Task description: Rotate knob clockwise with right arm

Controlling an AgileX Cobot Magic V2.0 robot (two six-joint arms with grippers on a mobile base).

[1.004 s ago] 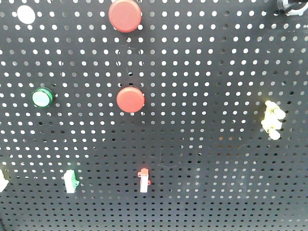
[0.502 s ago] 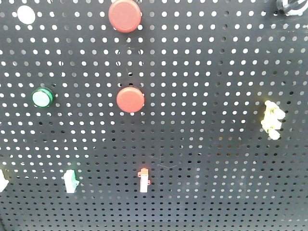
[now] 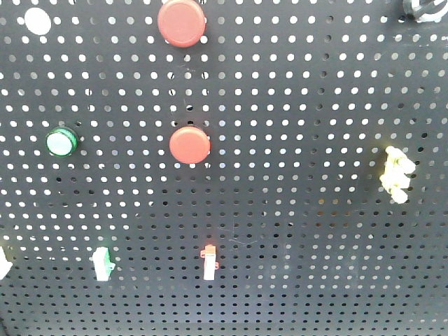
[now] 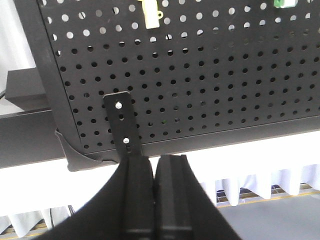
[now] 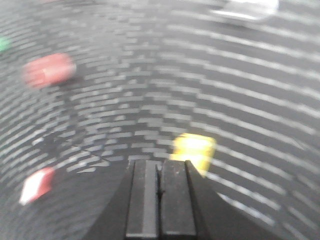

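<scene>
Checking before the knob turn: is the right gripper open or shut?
Shut. In the right wrist view the right gripper has its two fingers pressed together, nothing between them; the pegboard is motion-blurred.

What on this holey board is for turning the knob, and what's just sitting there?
For the job:
- small silver-rimmed round knob, cut off at the picture's top edge
- right gripper, shut, empty

Just there:
- upper flat red round button
- lower flat red round button
- green-rimmed round button
- yellow plastic clip
- left gripper
</scene>
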